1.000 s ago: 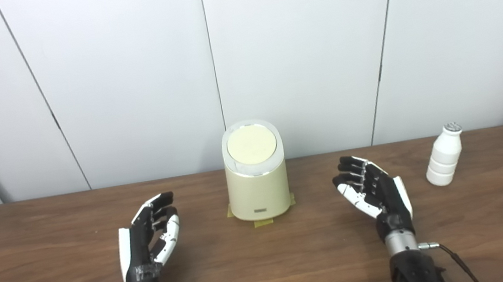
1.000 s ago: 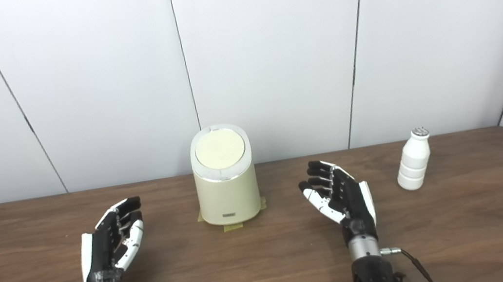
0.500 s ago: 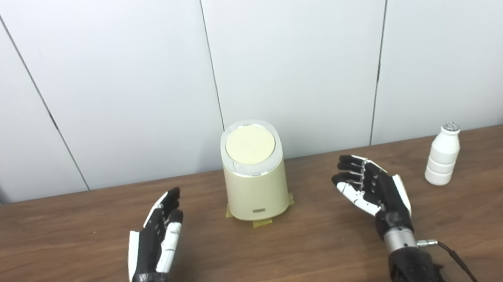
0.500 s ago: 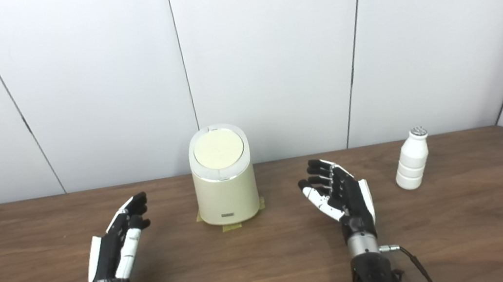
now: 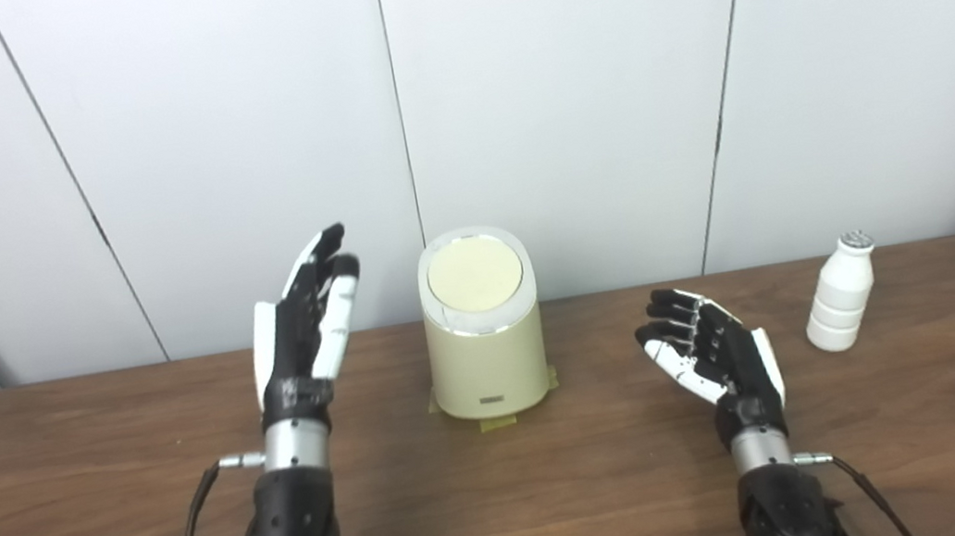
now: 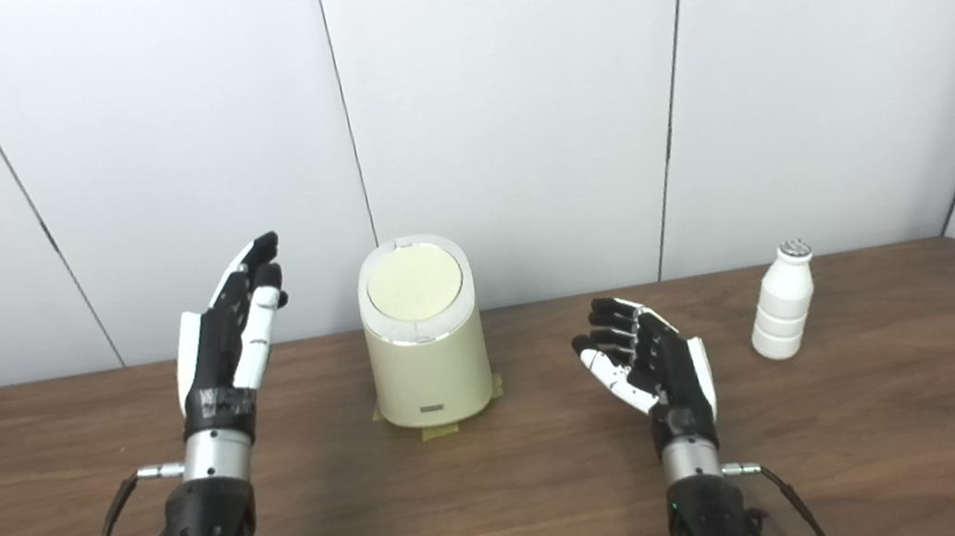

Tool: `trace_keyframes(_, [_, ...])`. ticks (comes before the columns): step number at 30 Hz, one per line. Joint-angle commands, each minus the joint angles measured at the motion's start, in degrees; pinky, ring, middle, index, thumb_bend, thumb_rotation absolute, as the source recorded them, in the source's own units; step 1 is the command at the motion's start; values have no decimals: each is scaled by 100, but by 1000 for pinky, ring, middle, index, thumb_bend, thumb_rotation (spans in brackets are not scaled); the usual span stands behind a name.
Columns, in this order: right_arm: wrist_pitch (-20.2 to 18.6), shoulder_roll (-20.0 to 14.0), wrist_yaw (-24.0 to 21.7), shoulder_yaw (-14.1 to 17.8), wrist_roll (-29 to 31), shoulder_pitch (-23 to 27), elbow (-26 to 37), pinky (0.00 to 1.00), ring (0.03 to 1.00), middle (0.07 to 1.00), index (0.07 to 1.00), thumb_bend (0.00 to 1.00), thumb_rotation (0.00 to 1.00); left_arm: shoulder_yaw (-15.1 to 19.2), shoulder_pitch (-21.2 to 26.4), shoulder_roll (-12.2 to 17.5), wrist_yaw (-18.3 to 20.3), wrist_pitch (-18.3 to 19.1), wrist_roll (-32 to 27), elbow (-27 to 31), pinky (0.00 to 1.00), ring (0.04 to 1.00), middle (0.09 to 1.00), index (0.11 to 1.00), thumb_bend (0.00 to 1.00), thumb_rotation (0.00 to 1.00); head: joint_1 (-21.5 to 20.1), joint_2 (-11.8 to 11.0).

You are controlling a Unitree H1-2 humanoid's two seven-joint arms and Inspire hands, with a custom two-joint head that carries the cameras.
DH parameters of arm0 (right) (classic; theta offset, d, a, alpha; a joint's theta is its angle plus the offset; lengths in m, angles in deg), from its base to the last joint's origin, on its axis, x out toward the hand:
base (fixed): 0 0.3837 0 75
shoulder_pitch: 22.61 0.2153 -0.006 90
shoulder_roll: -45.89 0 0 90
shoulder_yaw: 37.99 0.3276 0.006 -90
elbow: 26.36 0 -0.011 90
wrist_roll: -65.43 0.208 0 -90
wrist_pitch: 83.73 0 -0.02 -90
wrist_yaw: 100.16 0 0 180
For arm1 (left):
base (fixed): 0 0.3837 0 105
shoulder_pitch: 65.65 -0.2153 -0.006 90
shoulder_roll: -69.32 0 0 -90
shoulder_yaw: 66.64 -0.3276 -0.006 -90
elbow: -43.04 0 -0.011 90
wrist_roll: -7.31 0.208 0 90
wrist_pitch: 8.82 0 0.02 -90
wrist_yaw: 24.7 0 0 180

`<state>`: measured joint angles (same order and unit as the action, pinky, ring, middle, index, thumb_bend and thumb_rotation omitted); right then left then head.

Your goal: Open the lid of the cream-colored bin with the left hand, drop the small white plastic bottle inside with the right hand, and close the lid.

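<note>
The cream-colored bin (image 5: 487, 355) stands upright at the middle of the table with its round lid (image 5: 475, 275) shut. A small white plastic bottle (image 5: 840, 306) stands upright far to the right, untouched. My left hand (image 5: 305, 325) is raised to the left of the bin, about level with the lid, open with fingers stretched up and apart from the bin. My right hand (image 5: 716, 354) hovers low between bin and bottle, open, palm turned toward the bin, holding nothing.
The brown wooden table (image 5: 100, 508) ends at a white panelled wall (image 5: 564, 87) close behind the bin. Yellow tape tabs (image 5: 497, 421) mark the bin's base. Cables trail from both wrists.
My left hand has risen from near the tabletop to lid height and moved a little toward the bin, fingers straightening. The right hand has barely shifted. Bin and bottle stay put.
</note>
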<state>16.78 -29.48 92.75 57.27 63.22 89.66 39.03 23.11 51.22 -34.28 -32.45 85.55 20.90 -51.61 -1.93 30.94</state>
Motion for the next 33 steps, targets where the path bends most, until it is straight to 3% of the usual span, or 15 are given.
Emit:
trace_keyframes(1, [195, 11, -13, 9, 7, -148, -160, 608, 672, 689, 667, 270, 203, -27, 396, -42, -156, 129, 189, -75, 842, 928, 949, 932, 667, 761, 6, -6])
trace_keyframes(5, [182, 21, 10, 11, -3, -154, -164, 604, 673, 689, 666, 279, 188, -121, 721, -104, -277, 421, 401, -369, 758, 903, 947, 958, 765, 658, -3, -24])
trace_keyframes(12, [183, 19, -29, -21, -5, -191, -123, 619, 691, 708, 688, 274, 189, -407, 1057, -124, -687, 616, 993, -904, 822, 962, 998, 999, 859, 486, -42, -10])
trace_keyframes(14, [160, 34, -14, -21, -10, -207, -78, 618, 691, 708, 687, 269, 175, -695, 1159, -30, -995, 843, 1640, -1126, 943, 993, 1000, 1000, 862, 484, -47, -13])
trace_keyframes(18, [101, 66, -3, -20, -3, -224, -17, 620, 690, 709, 689, 267, 158, -1031, 1329, 71, -1400, 1176, 2373, -1525, 997, 1000, 1000, 1000, 870, 471, -64, -13])
trace_keyframes(29, [146, 77, -10, -26, -4, -221, -29, 621, 687, 706, 686, 269, 206, -1107, 1572, 29, -1460, 1424, 2487, -1802, 1000, 1000, 1000, 1000, 904, 549, -100, -15])
trace_keyframes(33, [137, 85, 1, -44, -37, -236, -1, 622, 688, 707, 687, 267, 207, -1150, 1620, 37, -1466, 1483, 2515, -1821, 1000, 1000, 1000, 1000, 911, 533, -115, -12])
